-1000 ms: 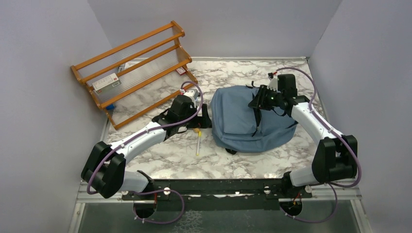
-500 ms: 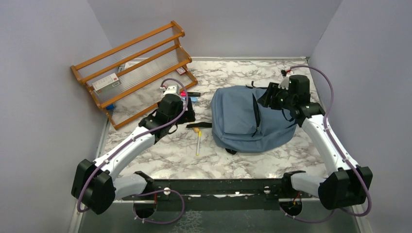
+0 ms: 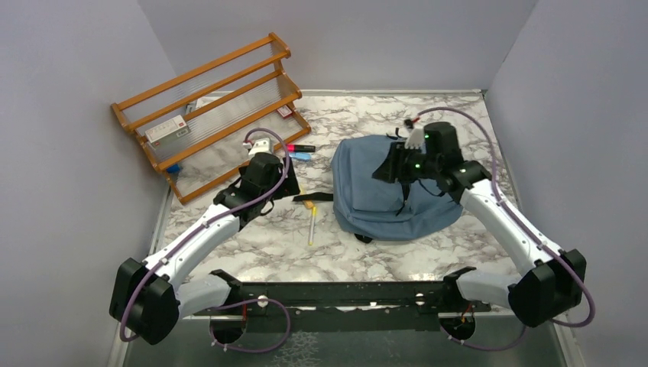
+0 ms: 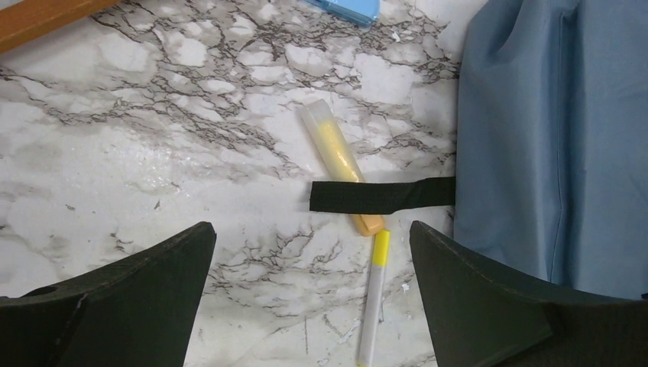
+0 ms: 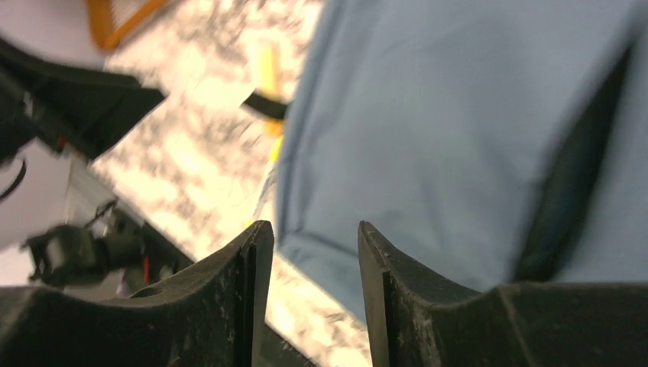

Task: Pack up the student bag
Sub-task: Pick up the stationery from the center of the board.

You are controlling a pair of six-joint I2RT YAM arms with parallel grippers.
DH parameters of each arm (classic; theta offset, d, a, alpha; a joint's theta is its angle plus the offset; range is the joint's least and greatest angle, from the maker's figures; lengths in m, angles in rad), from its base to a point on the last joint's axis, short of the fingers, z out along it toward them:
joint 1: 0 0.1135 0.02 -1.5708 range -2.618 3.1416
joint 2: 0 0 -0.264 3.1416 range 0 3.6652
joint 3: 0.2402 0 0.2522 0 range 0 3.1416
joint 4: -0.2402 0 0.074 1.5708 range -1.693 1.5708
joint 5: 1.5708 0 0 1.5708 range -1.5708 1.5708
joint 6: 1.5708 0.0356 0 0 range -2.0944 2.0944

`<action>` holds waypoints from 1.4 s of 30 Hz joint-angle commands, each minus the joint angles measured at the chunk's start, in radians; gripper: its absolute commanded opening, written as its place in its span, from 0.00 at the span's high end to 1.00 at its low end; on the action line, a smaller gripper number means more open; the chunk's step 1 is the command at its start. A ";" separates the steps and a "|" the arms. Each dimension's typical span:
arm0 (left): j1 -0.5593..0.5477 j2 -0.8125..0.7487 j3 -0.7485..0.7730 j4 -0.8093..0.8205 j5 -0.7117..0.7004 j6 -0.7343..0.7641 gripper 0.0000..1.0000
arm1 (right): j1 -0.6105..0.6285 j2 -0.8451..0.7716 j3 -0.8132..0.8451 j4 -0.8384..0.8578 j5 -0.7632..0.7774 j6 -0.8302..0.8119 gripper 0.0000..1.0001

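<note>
The student bag (image 3: 363, 183), dusty-blue with black straps, lies on the marble table right of centre. It also fills the right side of the left wrist view (image 4: 550, 138) and most of the right wrist view (image 5: 443, 122). My right gripper (image 3: 387, 170) hovers over the bag's upper middle; its jaws (image 5: 315, 229) stand partly open with nothing between them. My left gripper (image 3: 290, 183) is wide open (image 4: 309, 252) above the table just left of the bag. A yellow highlighter (image 4: 336, 157), a black strap end (image 4: 378, 196) lying across it and a yellow-capped pen (image 4: 373, 298) lie below it.
A wooden rack (image 3: 206, 107) leans at the back left with a small box (image 3: 166, 130) on it. A pink marker (image 3: 299, 147) and a light-blue item (image 3: 300, 156) lie near the rack's foot. Grey walls close in the table on three sides.
My left arm has pulled back to the left, away from the bag. My right gripper swung out to the right, then came back left over the bag's top, jaws wider.
</note>
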 commanded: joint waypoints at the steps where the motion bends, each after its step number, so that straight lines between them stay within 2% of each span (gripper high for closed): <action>1: 0.009 -0.049 -0.003 -0.018 -0.067 -0.025 0.02 | 0.220 0.040 0.029 0.013 0.052 0.102 0.51; 9: 0.010 -0.146 -0.012 -0.056 -0.123 0.001 0.02 | 0.614 0.207 -0.005 0.179 0.285 0.297 0.55; 14: 0.010 -0.205 -0.029 -0.074 -0.152 0.045 0.02 | 0.752 0.353 0.036 0.198 0.451 0.403 0.52; 21: 0.010 -0.275 -0.062 -0.088 -0.163 0.072 0.02 | 0.778 0.535 0.135 0.111 0.585 0.463 0.50; 30: 0.010 -0.292 -0.061 -0.087 -0.172 0.073 0.02 | 0.788 0.721 0.295 -0.031 0.673 0.485 0.51; 37: 0.010 -0.285 -0.060 -0.086 -0.162 0.076 0.02 | 0.794 0.798 0.352 -0.082 0.703 0.477 0.55; 42: 0.010 -0.286 -0.061 -0.085 -0.159 0.078 0.02 | 0.797 0.831 0.355 -0.075 0.670 0.470 0.63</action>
